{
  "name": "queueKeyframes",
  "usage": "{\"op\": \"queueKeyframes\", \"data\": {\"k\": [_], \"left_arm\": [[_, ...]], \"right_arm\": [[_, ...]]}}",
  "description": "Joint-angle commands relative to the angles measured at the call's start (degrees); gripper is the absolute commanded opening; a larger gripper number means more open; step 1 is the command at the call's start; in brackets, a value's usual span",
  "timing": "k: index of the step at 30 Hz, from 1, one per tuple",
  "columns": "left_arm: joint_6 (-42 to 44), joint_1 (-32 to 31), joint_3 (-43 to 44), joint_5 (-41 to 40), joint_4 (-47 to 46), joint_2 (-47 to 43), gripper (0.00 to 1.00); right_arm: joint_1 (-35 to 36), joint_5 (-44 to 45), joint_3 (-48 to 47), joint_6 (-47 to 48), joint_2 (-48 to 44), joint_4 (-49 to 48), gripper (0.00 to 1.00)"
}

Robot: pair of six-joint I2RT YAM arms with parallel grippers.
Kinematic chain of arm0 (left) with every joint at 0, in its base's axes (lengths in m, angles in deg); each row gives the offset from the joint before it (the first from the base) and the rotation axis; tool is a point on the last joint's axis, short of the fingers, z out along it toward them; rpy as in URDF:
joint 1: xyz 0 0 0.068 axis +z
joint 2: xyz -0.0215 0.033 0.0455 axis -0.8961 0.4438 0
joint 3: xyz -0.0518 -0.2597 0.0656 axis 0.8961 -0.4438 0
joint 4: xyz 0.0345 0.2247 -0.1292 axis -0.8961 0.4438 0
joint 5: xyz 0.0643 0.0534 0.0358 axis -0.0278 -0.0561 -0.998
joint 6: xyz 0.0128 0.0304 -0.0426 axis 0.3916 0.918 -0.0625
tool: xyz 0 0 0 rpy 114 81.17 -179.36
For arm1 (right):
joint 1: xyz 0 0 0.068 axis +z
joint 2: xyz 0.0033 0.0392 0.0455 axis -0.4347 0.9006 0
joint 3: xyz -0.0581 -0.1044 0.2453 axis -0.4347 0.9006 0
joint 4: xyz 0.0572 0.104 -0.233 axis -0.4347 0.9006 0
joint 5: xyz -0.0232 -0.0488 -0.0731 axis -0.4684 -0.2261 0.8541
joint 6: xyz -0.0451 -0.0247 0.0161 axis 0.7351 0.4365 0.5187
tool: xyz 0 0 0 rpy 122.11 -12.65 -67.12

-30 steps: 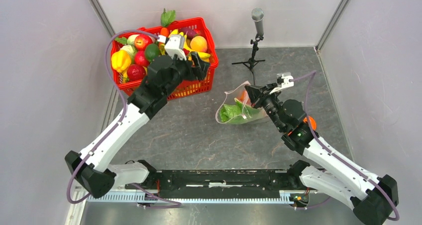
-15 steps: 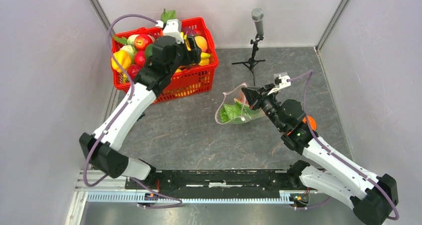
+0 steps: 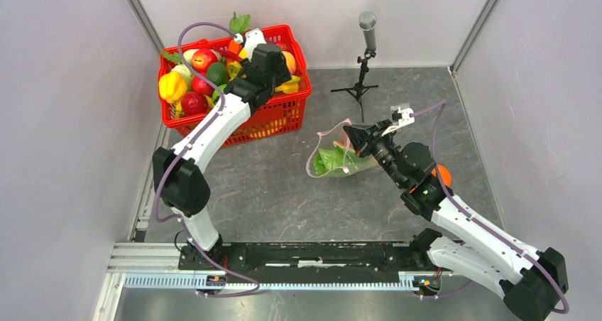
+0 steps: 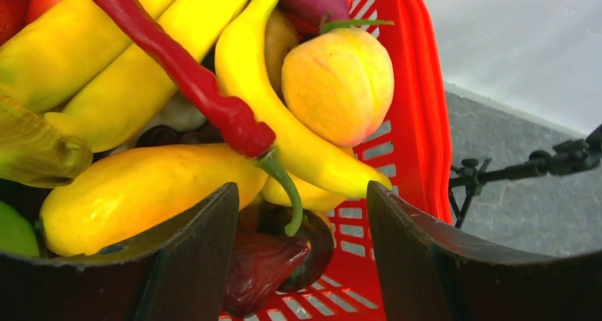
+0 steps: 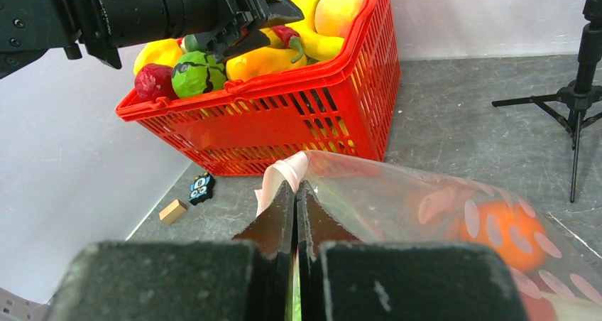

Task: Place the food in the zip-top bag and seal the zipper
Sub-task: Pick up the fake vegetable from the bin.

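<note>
The clear zip-top bag [image 3: 339,156] lies right of centre with the green cabbage [image 3: 328,160] and an orange [image 5: 497,230] inside. My right gripper [image 3: 353,134] is shut on the bag's upper edge, pinching the pink zipper strip [image 5: 285,173] and holding the mouth up. My left gripper [image 3: 273,55] is open and empty over the front right of the red mesh basket [image 3: 284,115]. In the left wrist view its fingers [image 4: 302,193] straddle a dark purple piece [image 4: 264,264], below a red chilli [image 4: 192,79], yellow bananas [image 4: 298,140] and a peach [image 4: 339,86]. A yellow bell pepper [image 3: 172,86] and a small red fruit [image 3: 193,103] lie at the basket's left.
A microphone on a black tripod [image 3: 366,51] stands behind the bag. A small wooden block [image 5: 172,211] and a small black toy [image 5: 201,187] lie on the floor near the basket's front left. Grey walls close in left, back and right.
My left arm has stretched farther back over the basket, its gripper now above the bananas and peach. My right gripper still holds the bag's edge, barely moved.
</note>
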Motion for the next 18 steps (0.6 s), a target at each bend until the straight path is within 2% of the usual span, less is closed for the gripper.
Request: {"op": "queueKeyframes", "data": {"k": [1,9,18], "left_arm": [[-4.98,0.04,6.08,-6.44,0.38,2.27,0.7],[-8.05,-0.06,5.45,-8.93,1.06,5.16,0.69],[-7.41,0.02,6.58,-11.36,-0.59,8.68,0.65]], "right_arm": [[0.04,0.69,-0.04,-0.12,-0.28,-4.47,0.0],[0.04,0.68,0.11,-0.18,0.4,-5.26,0.01],[0.04,0.71,0.84,-0.3,0.6,-5.88,0.01]]}}
